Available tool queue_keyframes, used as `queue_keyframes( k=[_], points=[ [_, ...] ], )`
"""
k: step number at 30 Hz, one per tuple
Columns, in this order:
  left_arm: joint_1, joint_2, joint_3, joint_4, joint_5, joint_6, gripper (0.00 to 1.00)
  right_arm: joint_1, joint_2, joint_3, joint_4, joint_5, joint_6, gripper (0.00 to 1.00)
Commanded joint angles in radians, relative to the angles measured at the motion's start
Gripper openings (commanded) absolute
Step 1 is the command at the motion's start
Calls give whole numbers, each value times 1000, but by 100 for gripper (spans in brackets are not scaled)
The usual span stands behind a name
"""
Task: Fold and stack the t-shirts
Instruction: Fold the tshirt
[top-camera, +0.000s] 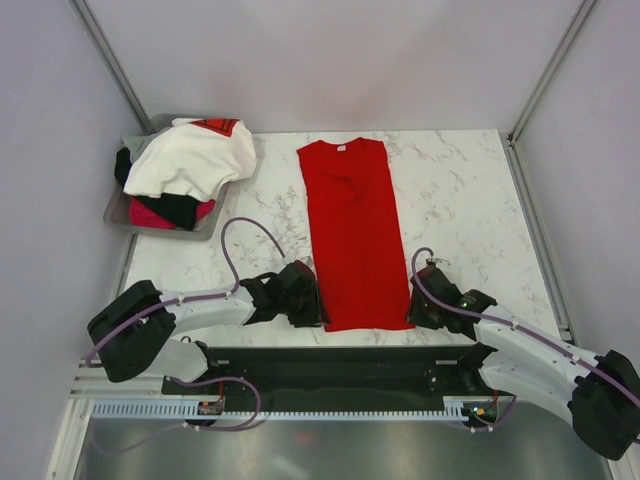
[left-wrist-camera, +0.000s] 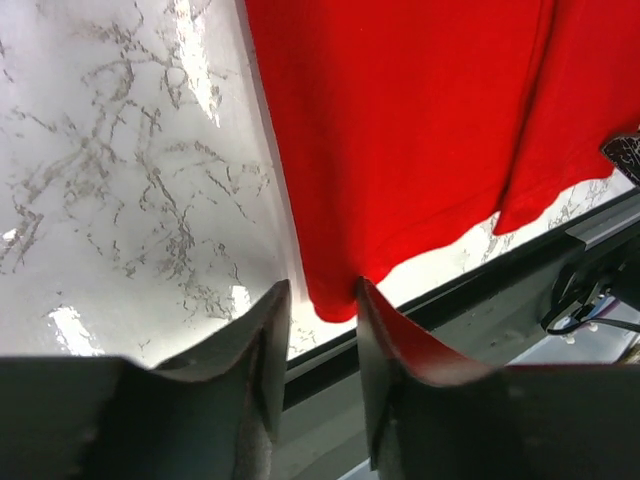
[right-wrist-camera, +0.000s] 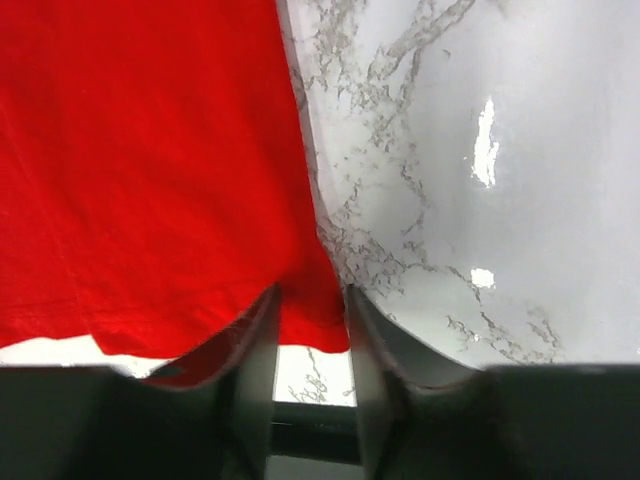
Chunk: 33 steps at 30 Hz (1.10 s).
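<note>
My left gripper (left-wrist-camera: 321, 290) and right gripper (right-wrist-camera: 311, 295) straddle the near hem corners of the red shirt (top-camera: 350, 220) lying along the middle of the table (top-camera: 455, 200), jaws half-closed and hold uncertain, so next I must pinch firmly and fold the hem toward the far collar.

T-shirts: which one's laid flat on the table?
The plain red t-shirt, stretched lengthwise mid-table. The white t-shirt, black t-shirt and pink t-shirt sit heaped in the grey tray at far left.
</note>
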Motion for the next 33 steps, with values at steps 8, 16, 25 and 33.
queue_keyframes(
  k=[8, 16, 25, 33],
  points=[
    [-11, 35, -3, 108, -44, -24, 2, 1, 6, -32, 54, -67, 13, 3],
    [-77, -139, 56, -89, -94, -34, 2, 10, -85, 8, -38, -124, 56, 0],
    [-226, -368, 7, -254, -148, -184, 2, 30, -283, 95, -250, -153, 109, 0],
    [-227, -362, 173, -375, -226, -138, 2, 30, -212, 277, -299, -93, 73, 0]
  ],
)
